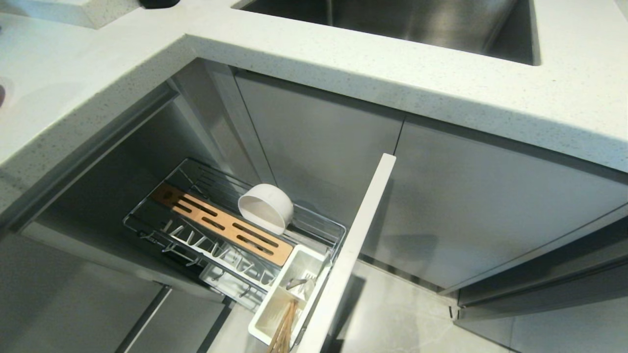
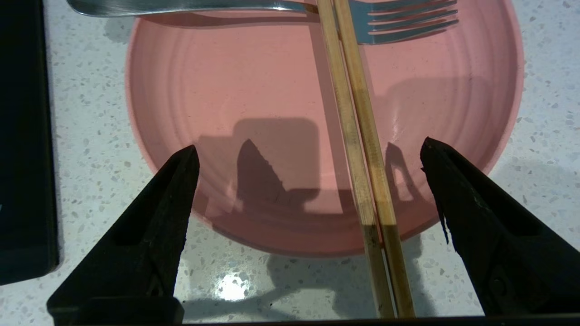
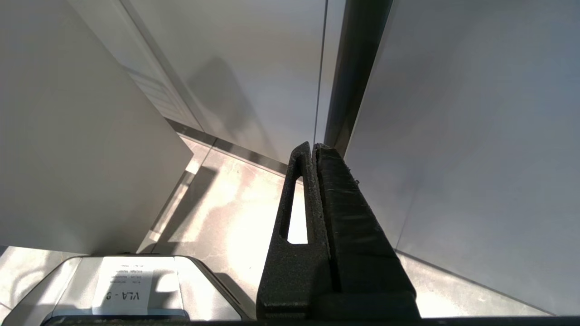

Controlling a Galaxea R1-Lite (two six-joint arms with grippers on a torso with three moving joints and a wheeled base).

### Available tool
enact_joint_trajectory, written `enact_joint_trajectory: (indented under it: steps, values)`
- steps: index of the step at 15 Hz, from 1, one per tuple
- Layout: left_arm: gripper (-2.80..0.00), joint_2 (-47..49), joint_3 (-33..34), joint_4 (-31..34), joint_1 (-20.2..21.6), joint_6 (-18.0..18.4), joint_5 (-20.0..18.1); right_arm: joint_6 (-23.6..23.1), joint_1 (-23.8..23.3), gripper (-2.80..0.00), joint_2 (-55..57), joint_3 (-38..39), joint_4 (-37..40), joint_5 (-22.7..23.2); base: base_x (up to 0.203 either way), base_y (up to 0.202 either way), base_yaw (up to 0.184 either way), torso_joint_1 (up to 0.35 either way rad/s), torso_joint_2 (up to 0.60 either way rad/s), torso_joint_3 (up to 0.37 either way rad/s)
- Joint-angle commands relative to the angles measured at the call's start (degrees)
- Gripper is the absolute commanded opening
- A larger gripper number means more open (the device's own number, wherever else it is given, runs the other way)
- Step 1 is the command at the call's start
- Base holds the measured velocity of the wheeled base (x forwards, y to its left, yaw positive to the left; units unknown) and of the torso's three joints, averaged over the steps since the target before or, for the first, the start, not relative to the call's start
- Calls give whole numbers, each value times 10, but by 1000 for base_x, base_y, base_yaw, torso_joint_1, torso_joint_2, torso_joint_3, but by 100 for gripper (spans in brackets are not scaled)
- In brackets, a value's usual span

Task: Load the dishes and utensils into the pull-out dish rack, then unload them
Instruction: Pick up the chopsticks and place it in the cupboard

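Fingers of my left gripper (image 2: 308, 154) stand wide apart and hold nothing. They hang just over the near edge of the pink plate (image 2: 281, 113) on the speckled counter (image 2: 90, 149). A pair of chopsticks (image 2: 362, 149) lies across the plate, between my open fingers. Farther back, a metal fork (image 2: 272, 7) rests on the far rim.

I think trouble could come if I close now. I may pinch one stick only, or tip the plate, and the fork could slide off.

My right gripper (image 3: 312, 149) is pressed shut, empty, parked down by the grey cupboard doors (image 3: 453, 136).

Down in the dish rack (image 1: 147, 220), the white bowl (image 1: 267, 208) leans on its side by the wooden strip (image 1: 221, 225). More chopsticks (image 1: 284, 326) and something silver I cannot name stand in the white caddy (image 1: 274, 304). The front panel (image 1: 353, 245) stands beside it.
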Motion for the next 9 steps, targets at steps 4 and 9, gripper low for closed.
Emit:
enact_joint_trajectory:
  steps: [4, 9]
  values:
    - [0, 20, 7, -26, 17, -1, -25, 0, 0, -280, 0, 1, -1, 0, 0, 0, 0, 0, 0, 0]
    - [0, 34, 7, -35, 28, -1, -41, 0, 0, -280, 0, 1, 0, 0, 0, 0, 0, 0, 0, 0]
